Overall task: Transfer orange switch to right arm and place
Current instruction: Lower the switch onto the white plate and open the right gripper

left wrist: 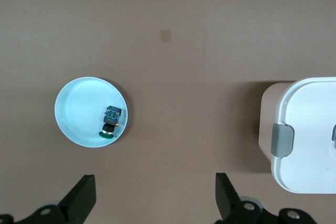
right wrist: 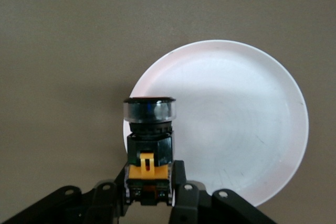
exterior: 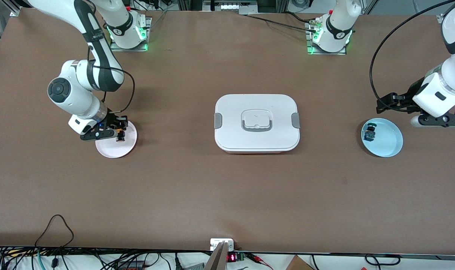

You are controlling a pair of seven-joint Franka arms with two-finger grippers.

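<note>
Orange switch (right wrist: 149, 153) is sitting pinched in the right gripper (exterior: 113, 132), which is hanging just over the pale pink plate (exterior: 118, 150) at the right arm's end of the tabletop (exterior: 227, 195). From the right wrist view the fingers are clamping the orange base w/ the dark cap end pointing out over the plate's edge. So the handover looks done already, and the placing step is what's in hand. Next move, I'd guess: lowering until the switch is touching the plate, centred more over the dish than the rim, then spreading the fingers and lifting straight off so it isn't tipping.

Left gripper (left wrist: 152, 198) is waiting w/ fingers spread wide, empty, near the light blue plate (exterior: 392, 148), where the green-blue switch (exterior: 370, 133) is lying. White lidded box (exterior: 257, 123) is sitting mid-tabletop, btwn the two plates.
</note>
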